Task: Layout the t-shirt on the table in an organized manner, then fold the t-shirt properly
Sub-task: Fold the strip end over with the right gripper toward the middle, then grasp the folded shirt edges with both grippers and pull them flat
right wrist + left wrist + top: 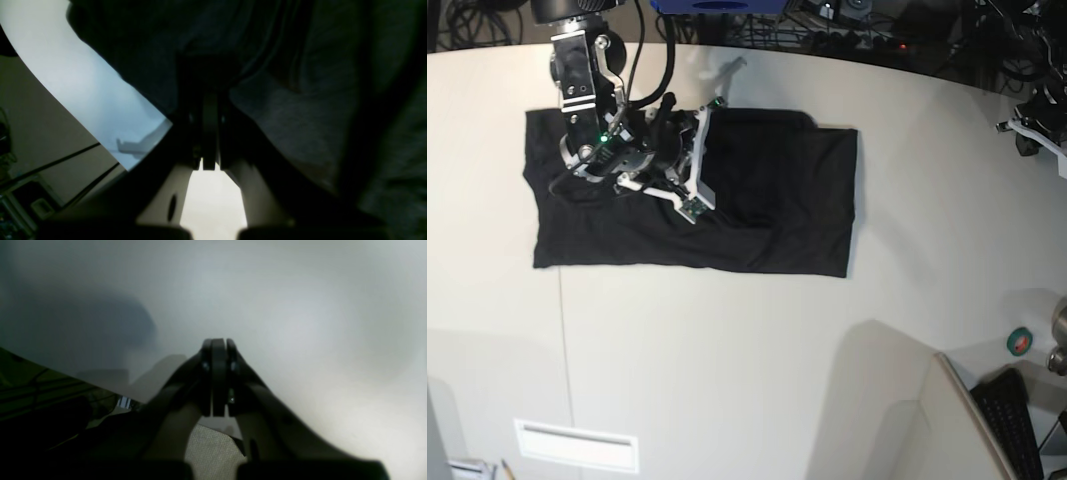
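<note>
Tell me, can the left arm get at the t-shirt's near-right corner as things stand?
Probably yes. The left claw is shut over bare table at the far right, and nothing lies between it and the t-shirt; the right claw works the opposite end.

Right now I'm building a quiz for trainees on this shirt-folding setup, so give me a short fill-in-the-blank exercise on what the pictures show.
1. The t-shirt lies on the off-white ____.
2. The t-shirt's colour is ____.
3. The right gripper is shut on the ____.
4. The left gripper is shut and holds ____.

Missing words: table; black; t-shirt; nothing
</note>
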You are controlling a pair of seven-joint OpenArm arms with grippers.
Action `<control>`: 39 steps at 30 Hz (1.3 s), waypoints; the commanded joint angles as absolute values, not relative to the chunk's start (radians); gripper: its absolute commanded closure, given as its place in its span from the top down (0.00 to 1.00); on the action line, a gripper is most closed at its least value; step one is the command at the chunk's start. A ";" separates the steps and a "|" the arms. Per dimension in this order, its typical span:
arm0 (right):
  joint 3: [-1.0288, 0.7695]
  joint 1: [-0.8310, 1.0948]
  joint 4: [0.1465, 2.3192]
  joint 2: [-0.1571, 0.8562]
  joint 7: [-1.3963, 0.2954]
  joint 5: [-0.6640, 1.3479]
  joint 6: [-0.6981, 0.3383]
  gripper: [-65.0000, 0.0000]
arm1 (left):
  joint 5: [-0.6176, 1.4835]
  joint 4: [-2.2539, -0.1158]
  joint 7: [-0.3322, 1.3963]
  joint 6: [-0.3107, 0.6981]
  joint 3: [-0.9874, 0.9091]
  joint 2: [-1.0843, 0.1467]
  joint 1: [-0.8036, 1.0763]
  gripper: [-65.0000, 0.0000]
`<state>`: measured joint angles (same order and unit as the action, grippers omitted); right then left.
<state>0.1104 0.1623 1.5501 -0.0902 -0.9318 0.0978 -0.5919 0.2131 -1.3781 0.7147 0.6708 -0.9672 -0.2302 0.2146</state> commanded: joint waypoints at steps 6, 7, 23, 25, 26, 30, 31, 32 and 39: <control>0.105 0.174 1.636 -0.088 -0.997 0.102 -0.579 0.00 | 0.225 -1.391 0.697 0.673 -0.972 -0.251 0.211 0.00; 0.107 0.174 1.633 -0.088 -0.997 0.102 -0.579 0.00 | 0.225 -1.391 0.697 0.673 -0.972 -0.251 0.211 0.00; 0.105 0.240 1.755 -0.088 -1.041 0.102 -0.579 0.30 | 0.225 -1.391 0.697 0.674 -0.970 -0.249 0.216 0.00; 0.065 0.249 1.802 -0.087 -1.036 0.102 -0.579 0.30 | 0.231 -1.391 0.697 0.677 -0.967 -0.246 0.219 0.00; 0.027 0.254 1.821 -0.087 -1.035 0.104 -0.579 0.30 | 0.229 -1.399 0.697 0.677 -0.949 -0.237 0.219 0.00; -0.053 0.254 1.824 -0.087 -0.946 0.108 -0.582 0.15 | 0.225 -1.478 0.697 0.674 -0.812 -0.189 0.254 0.00; -0.053 0.255 1.822 -0.087 -0.921 0.108 -0.582 0.03 | 0.225 -1.517 0.697 0.674 -0.766 -0.170 0.266 0.00; -0.048 0.255 1.822 -0.087 -0.909 0.108 -0.582 0.00 | 0.225 -1.554 0.697 0.673 -0.728 -0.151 0.274 0.00; 0.059 0.226 1.755 -0.088 -0.905 0.104 -0.582 0.00 | 0.223 -1.690 0.700 0.618 -0.489 -0.065 0.269 0.00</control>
